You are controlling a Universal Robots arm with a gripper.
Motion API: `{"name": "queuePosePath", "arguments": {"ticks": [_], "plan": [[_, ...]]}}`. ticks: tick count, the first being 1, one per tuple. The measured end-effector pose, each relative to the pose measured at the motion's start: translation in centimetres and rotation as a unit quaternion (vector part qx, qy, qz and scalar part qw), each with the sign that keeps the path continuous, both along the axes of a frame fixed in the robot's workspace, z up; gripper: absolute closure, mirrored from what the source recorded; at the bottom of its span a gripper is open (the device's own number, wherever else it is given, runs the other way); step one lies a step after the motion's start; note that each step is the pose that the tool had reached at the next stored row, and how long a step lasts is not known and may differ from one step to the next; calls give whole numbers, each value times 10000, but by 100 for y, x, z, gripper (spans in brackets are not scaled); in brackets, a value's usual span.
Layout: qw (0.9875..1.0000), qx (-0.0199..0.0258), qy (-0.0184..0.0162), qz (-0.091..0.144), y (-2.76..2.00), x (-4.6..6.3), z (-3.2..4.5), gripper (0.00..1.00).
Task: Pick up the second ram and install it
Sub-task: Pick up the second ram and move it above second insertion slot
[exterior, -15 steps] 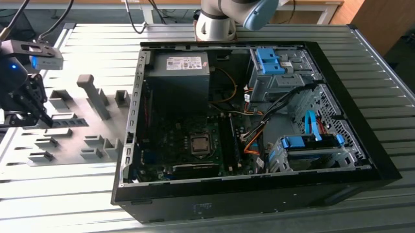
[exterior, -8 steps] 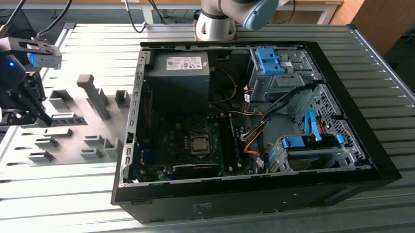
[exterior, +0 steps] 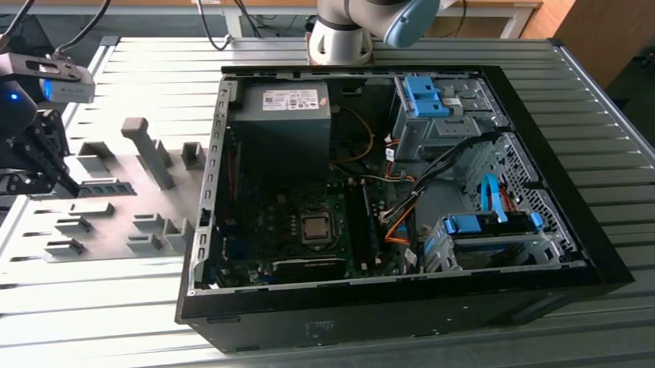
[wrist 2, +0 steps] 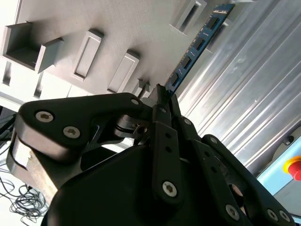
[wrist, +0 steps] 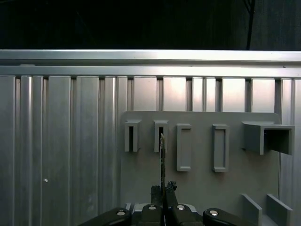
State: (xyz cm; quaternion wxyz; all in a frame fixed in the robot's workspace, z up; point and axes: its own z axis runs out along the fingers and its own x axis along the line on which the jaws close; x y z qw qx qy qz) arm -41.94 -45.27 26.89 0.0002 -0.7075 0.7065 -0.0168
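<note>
One short grip is your main worry. In the exterior view the claw [exterior: 46,172] sits by the worktop [exterior: 573,84] edge on the exterior view's left, over the grey holder plate [exterior: 113,230]. The second ram [exterior: 104,186] reaches from it toward the open computer case [exterior: 409,192]. That case stands mid-worktop, well apart from the board, so any carry is long. Loose cables [exterior: 401,221] lie near the black memory slots [exterior: 363,221], and a tilted board could snag them or miss its slot.

In the second wrist view the claw [wrist 2: 160,96] is pinching the second ram [wrist 2: 195,44] at one end only, with most of the board free past the tips. Held so, I judge it may pivot or slide if it brushes a holder. A red stop button [wrist 2: 294,167] shows beyond the ribbed metal.

In the first wrist view the second ram [wrist: 162,153] shows edge-on, rising from the claw [wrist: 162,188] across the slotted holders [wrist: 184,168]. Whether it is clear of the plate I cannot tell. Your worktop is grooved aluminium, and a dark room lies beyond its far edge.
</note>
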Motion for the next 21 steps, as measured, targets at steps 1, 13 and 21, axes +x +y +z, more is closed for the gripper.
{"name": "queuePosePath", "arguments": {"ticks": [1,13,21], "plan": [[10000,0,0,0,0,0,9,86],[10000,0,0,0,0,0,121,86],[10000,0,0,0,0,0,188,86]]}}
